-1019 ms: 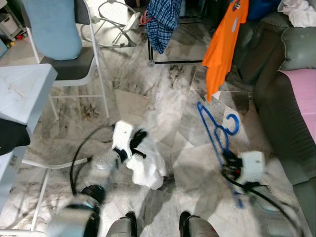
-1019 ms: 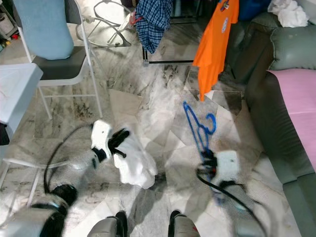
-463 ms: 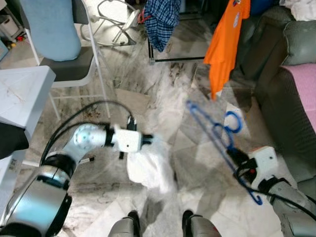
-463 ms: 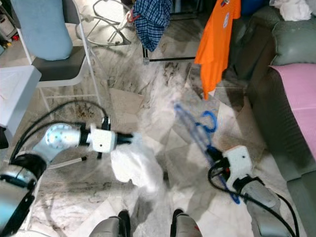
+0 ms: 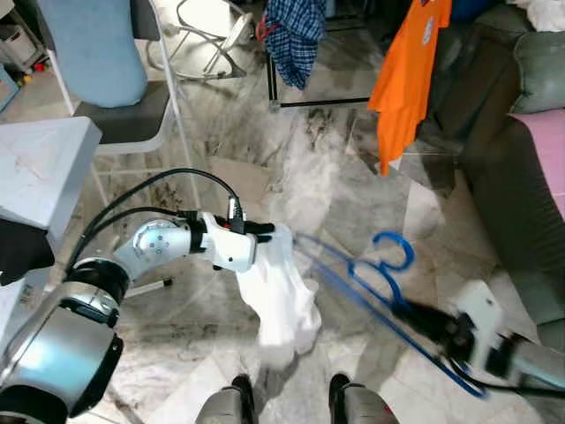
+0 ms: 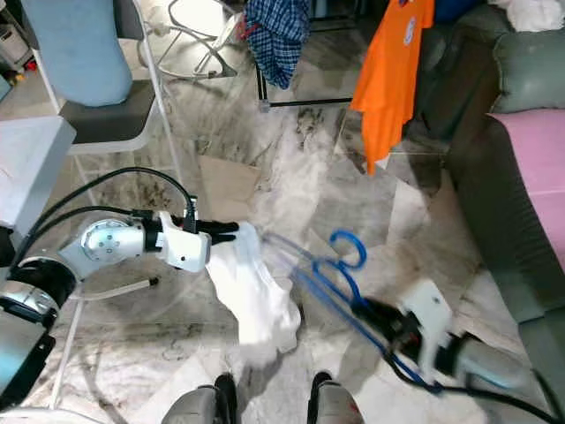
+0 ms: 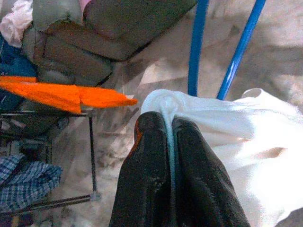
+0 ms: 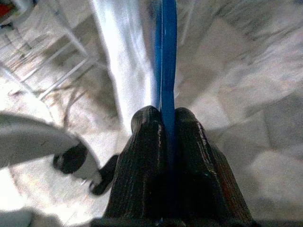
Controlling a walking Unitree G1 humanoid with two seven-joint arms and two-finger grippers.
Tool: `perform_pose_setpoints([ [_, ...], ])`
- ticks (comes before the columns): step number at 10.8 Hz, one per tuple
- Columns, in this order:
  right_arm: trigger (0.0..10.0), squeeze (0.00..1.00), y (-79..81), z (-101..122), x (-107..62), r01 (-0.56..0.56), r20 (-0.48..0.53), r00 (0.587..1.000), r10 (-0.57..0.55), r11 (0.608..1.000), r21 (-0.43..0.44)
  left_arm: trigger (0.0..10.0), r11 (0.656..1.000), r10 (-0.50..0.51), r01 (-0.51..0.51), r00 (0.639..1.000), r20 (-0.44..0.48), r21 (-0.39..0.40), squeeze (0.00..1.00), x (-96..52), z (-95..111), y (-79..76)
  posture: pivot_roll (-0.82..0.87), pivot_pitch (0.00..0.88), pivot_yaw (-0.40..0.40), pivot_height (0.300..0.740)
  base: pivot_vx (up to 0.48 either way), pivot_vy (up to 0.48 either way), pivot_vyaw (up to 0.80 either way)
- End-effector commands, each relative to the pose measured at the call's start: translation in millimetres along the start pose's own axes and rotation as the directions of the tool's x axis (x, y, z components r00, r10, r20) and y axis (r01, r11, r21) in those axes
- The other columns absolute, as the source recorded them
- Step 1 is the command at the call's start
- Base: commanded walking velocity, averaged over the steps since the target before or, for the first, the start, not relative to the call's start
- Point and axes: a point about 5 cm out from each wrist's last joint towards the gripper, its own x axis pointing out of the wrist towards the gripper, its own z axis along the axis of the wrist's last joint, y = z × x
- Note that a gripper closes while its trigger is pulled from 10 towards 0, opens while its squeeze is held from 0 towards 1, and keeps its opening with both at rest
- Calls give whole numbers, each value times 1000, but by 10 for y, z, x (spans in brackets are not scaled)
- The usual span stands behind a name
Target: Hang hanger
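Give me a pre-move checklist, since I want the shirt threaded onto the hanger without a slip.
1. Left gripper shut on white shirt: ok.
2. Right gripper shut on blue hanger: ok.
3. Hanger tip reaches the shirt: ok, it lies beside the cloth.
4. Hanger arm inside the neck opening: cannot tell, the opening is hidden in folds.
5. Shirt off the floor: cannot tell.
6. Sharp picture of the right arm: not ok, blurred.
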Motion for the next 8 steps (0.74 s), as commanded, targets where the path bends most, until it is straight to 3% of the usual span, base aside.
perform_pose_setpoints([
  [1,10000,0,-20,42,-150,-13,-11,1000,13,1000,5,10000,999,25,-23,999,-37,36,0,-71,-52,67,-214,285,120,740,0,0,0],
  [5,10000,0,-33,40,-275,-13,-45,999,14,999,34,10000,995,56,-53,998,-34,81,0,-74,-50,79,-212,293,125,740,0,0,0],
  [7,10000,0,16,-8,-251,-39,-57,997,43,997,64,10000,992,77,-75,997,-21,100,0,-67,-35,106,-208,295,128,740,0,0,0],
  [8,10000,0,115,-45,-230,-101,-78,991,108,991,91,10000,990,85,-82,996,-27,113,0,-75,-42,120,-205,299,129,740,0,0,0],
])
